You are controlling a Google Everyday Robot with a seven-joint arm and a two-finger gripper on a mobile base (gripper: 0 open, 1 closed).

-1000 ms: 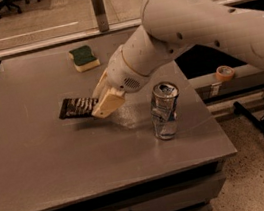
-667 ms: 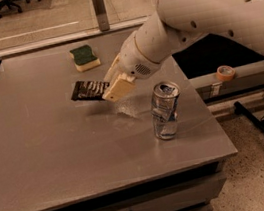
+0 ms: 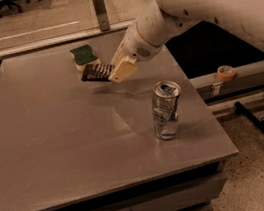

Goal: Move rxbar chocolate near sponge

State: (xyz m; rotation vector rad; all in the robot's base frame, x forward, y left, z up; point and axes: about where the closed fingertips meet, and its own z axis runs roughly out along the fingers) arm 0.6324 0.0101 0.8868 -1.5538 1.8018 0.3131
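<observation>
Tool [image 3: 116, 71] out over the far half of the table [image 3: 55, 156], pale fingers [image 3: 123, 70] pinched on the end of the rxbar chocolate [image 3: 96, 72] nearest the arm. The rest of the bar juts out away from the arm, roughly level. I'd say it's hanging just clear of the surface, with a shadow under it. And look where it is: right in front of the sponge [image 3: 84, 56], just beside its near edge, though I can't call whether they touch.

That bar should be a featherweight, I reckon: flat, with a slick, crinkly wrapper and a bit of give in the middle. Held by one short end it could droop or swivel, so a nip across the narrow width is the safe hold. The sponge looks soft and light too, and a nudge would likely send it scooting.

Further out, the silver can [image 3: 166, 110] stands upright near the front, well apart from all this. A roll of tape [image 3: 225, 72] sits off the table on the ledge beyond.
</observation>
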